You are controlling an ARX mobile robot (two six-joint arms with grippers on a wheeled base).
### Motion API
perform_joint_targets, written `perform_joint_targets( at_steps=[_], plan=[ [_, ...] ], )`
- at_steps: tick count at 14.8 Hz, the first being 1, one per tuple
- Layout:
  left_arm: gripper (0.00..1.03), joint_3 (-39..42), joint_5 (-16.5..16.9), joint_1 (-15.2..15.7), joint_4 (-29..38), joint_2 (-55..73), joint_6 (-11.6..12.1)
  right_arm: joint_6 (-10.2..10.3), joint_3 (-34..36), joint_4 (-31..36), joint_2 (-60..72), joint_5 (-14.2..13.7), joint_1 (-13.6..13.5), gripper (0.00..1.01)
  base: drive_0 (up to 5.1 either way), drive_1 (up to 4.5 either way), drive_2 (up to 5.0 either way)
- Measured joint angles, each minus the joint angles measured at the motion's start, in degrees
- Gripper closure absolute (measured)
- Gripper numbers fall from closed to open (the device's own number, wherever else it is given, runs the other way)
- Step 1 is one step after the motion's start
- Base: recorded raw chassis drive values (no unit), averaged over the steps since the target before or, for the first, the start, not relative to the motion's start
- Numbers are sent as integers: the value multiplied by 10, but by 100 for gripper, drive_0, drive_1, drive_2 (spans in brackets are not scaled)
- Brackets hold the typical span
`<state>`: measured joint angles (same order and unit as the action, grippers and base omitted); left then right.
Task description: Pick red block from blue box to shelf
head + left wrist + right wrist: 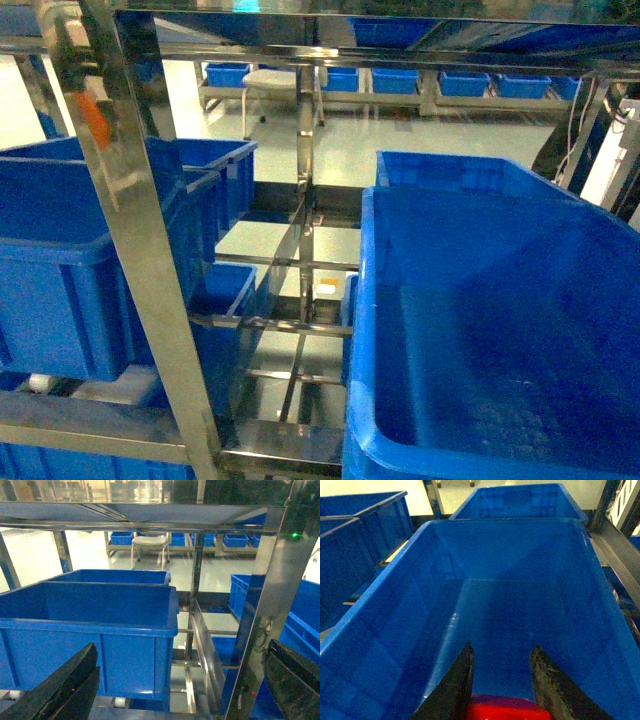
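The red block [507,711] shows only as a glossy red top at the bottom edge of the right wrist view, wedged between the two dark fingers of my right gripper [502,647], which is shut on it. It hangs over the inside of a big dark blue crate [520,580] that stands on the shelf [135,240], a shiny steel rack with flat posts. My left gripper [180,680] is open and holds nothing, its fingers [65,690] wide apart in front of a shelf post [272,605]. The blue box is in view under my right gripper. Neither gripper shows in the head view.
Dark blue crates fill the rack: a large one at right [480,330], another behind it [450,170], two at left [60,260]. The left crate [90,630] is close ahead of my left gripper. Thin cross rails [290,325] span the middle. A white chair [270,85] stands far back.
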<state>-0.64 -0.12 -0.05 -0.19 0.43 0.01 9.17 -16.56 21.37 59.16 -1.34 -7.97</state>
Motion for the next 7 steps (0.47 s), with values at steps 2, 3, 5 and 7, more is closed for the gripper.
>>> perform_joint_targets(
  at_steps=[2, 3, 5, 7],
  plan=[
    [5, 0, 0, 0, 0, 0, 0, 0, 13, 42, 36, -5, -3, 74, -489, 256, 256],
    [5, 0, 0, 0, 0, 0, 0, 0, 14, 67, 57, -9, -3, 74, -489, 256, 256],
    [5, 0, 0, 0, 0, 0, 0, -5, 14, 123, 100, -17, -3, 74, -489, 256, 256],
    [5, 0, 0, 0, 0, 0, 0, -10, 14, 142, 126, -24, -8, 74, -489, 256, 256]
  ],
)
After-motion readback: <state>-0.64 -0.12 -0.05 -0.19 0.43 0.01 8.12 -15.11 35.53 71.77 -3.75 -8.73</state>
